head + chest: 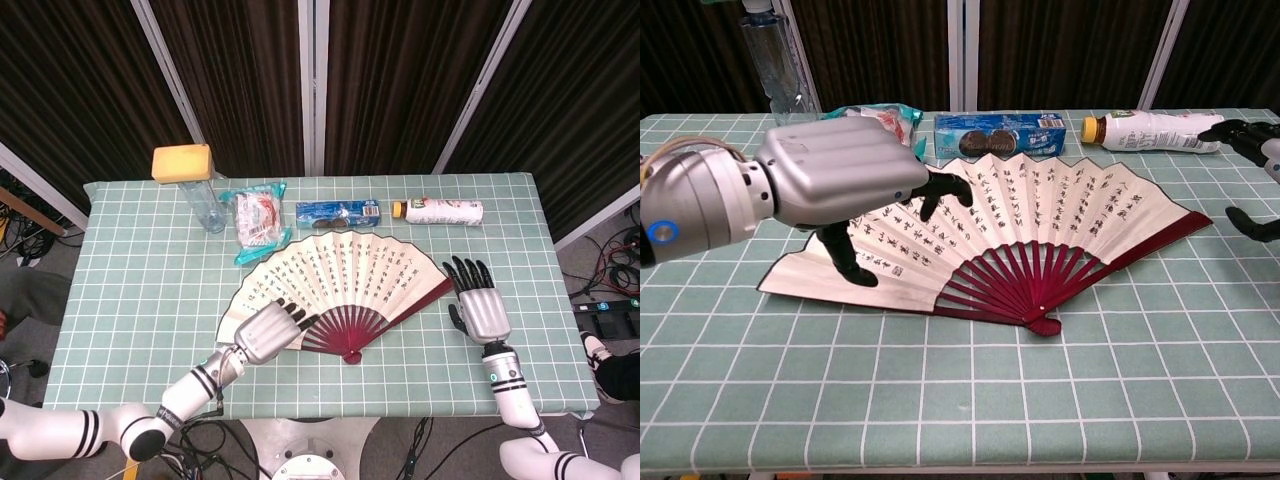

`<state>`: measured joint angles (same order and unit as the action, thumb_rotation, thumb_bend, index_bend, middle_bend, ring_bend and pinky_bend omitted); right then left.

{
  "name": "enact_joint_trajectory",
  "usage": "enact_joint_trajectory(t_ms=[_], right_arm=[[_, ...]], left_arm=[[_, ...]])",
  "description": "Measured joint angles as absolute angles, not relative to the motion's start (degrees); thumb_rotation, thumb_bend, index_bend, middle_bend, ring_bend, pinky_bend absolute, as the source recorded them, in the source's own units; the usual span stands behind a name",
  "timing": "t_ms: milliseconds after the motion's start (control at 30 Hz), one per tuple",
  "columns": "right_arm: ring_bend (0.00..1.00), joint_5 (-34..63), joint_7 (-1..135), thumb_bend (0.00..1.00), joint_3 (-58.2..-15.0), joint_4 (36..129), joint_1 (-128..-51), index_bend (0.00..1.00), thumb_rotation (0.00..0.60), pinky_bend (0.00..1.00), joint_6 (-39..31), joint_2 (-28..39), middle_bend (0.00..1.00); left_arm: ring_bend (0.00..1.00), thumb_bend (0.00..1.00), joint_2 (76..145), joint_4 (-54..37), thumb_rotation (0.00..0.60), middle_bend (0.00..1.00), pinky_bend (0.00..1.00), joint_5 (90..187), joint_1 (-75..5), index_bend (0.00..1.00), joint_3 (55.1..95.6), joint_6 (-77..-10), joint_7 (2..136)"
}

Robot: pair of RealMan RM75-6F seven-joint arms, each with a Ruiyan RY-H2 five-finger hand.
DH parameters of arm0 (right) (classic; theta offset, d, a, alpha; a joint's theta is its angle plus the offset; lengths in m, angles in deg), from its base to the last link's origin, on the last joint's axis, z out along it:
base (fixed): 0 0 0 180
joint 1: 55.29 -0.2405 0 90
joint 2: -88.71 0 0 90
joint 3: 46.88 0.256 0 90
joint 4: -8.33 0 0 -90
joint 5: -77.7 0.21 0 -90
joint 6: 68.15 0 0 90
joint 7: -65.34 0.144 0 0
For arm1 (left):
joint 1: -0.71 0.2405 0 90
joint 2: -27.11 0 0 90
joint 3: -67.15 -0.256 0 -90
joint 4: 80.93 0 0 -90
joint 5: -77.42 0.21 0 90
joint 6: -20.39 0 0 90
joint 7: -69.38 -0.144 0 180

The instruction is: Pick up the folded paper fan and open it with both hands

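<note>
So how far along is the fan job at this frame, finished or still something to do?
Opening looks done: the paper fan lies fully spread and flat on the table. In hand: only the release. The left hand hovers over the fan's left part, contact unclear; the right hand sits open beside the right edge, apart from it. What's left: pulling both hands away.

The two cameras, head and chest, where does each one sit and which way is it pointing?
Head view: high above the near table edge, looking steeply down on the whole table; both forearms, left hand and right hand show.
Chest view: low at the near edge, looking across the tabletop toward the curtains; left hand looms large, right hand cut off.
Both share the open fan, cookie pack and bottle.
</note>
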<state>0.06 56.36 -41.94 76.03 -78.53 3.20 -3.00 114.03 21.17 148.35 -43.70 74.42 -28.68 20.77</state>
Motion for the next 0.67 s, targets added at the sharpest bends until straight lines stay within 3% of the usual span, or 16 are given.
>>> enact_joint_trajectory(t_ms=[100,267,433,667], right_arm=[[0.0,3.2,56.0,0.13,-41.5,83.8,-78.9,0.0,0.6,0.0,-2.2,2.4,0.0],[0.0,5.2,59.1,0.13,-40.8,92.4,-78.9,0.0,0.6,0.0,-6.2,11.7,0.0],[0.0,2.6,66.8,0.26,-40.8,94.8,-77.6,0.0,0.6,0.0,-5.3,17.9,0.0],[0.0,-4.6,74.5,0.28,-42.5,95.7,-72.9,0.0,0.6,0.0,2.8,24.6,0.0]], left_arm=[[0.2,0.0,112.2,23.2,0.6,0.21,0.34,143.0,-44.4,0.09,75.6,-26.0,24.6],[0.2,0.0,108.4,24.8,0.6,0.21,0.33,142.2,-43.0,0.09,77.6,-26.3,36.1],[0.2,0.0,104.3,23.4,0.6,0.21,0.32,146.9,-36.9,0.11,78.3,-35.6,47.3],[0.2,0.0,99.1,15.3,0.6,0.21,0.3,151.7,-24.3,0.16,76.8,-53.1,58.3]])
